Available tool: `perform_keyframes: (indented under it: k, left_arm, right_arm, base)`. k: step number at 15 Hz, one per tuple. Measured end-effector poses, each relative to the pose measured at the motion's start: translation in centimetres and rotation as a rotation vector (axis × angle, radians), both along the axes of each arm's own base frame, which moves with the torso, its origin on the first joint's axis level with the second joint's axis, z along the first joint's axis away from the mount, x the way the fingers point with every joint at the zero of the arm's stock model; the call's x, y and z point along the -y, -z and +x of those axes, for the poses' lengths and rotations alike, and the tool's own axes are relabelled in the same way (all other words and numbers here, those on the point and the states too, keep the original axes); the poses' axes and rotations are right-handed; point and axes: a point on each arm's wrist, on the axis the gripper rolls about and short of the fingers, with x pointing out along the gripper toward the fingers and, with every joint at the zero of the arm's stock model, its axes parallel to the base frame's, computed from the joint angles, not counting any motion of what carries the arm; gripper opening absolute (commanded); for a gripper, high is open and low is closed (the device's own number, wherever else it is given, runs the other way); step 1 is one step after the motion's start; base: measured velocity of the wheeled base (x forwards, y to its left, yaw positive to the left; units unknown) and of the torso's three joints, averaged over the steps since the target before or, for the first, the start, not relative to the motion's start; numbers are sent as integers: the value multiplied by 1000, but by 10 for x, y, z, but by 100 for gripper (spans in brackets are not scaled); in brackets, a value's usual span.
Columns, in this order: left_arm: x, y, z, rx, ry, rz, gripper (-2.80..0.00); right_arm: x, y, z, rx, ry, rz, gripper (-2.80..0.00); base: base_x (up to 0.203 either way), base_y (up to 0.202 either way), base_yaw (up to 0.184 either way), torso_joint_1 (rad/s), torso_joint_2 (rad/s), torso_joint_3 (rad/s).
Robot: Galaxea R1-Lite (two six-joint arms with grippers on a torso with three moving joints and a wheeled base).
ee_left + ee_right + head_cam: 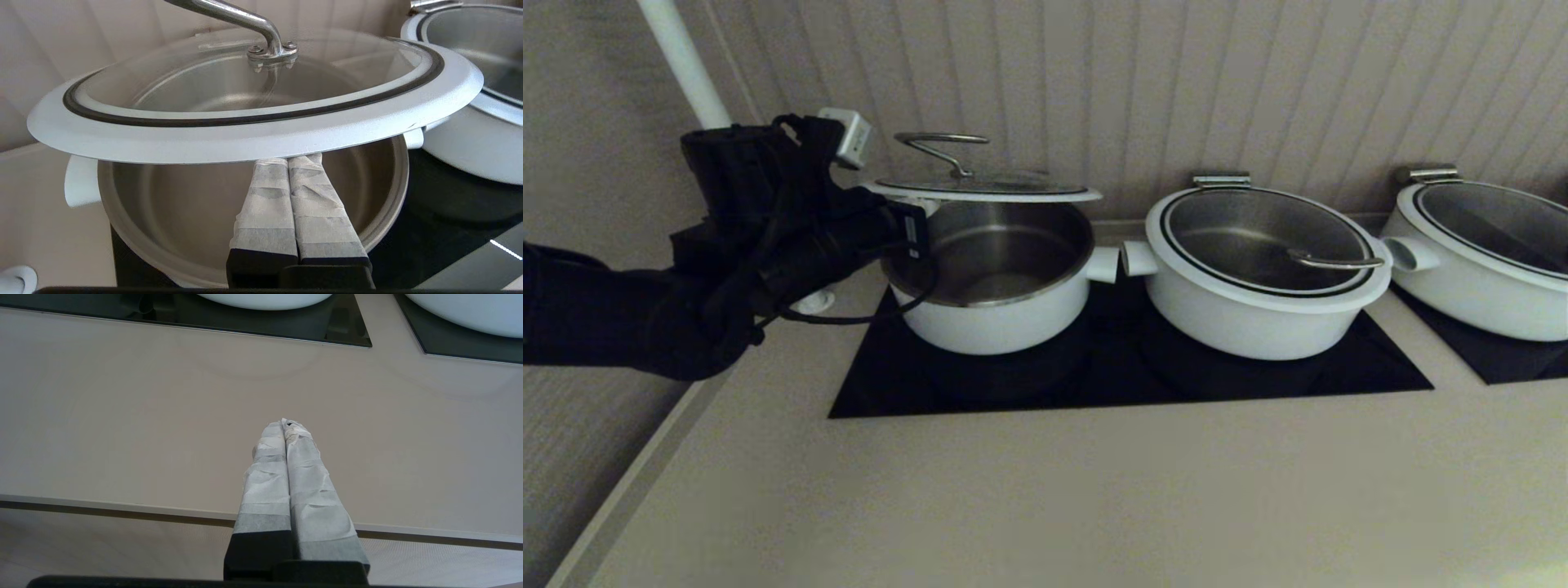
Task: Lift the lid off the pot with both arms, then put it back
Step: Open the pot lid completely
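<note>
The lid (984,189), glass with a broad white rim and arched steel handle, is tilted over the open pot (988,314), its front edge raised. My left gripper (921,214) reaches in from the pot's left side. In the left wrist view its taped fingers (265,204) are pressed together with their tips (288,158) under the lid's white rim (253,141), over the pot's steel inside (175,212). The lid rests on them. My right gripper (284,424) is shut and empty above the beige counter (122,416); it is out of the head view.
A wider white pot with its lid on (1262,269) stands right of the pot, handles nearly touching. A third pot (1486,253) stands at far right. Both cooktops are black glass (1127,380). A panelled wall is close behind; a white pipe (682,57) stands back left.
</note>
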Motion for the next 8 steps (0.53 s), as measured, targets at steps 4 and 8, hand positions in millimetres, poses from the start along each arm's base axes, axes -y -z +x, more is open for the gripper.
perform_keyframes:
  k: [4,8]
  left_arm:
    - [0,-5,-2,16,0,-4,-280]
    - [-1,-13,-3,39,-1,-10,-280]
  right_arm:
    - [0,0,0,0,0,0,-280]
    - [0,0,0,0,0,0,-280]
  base:
    - [0,0,0,0,0,0]
    - [0,0,0,0,0,0]
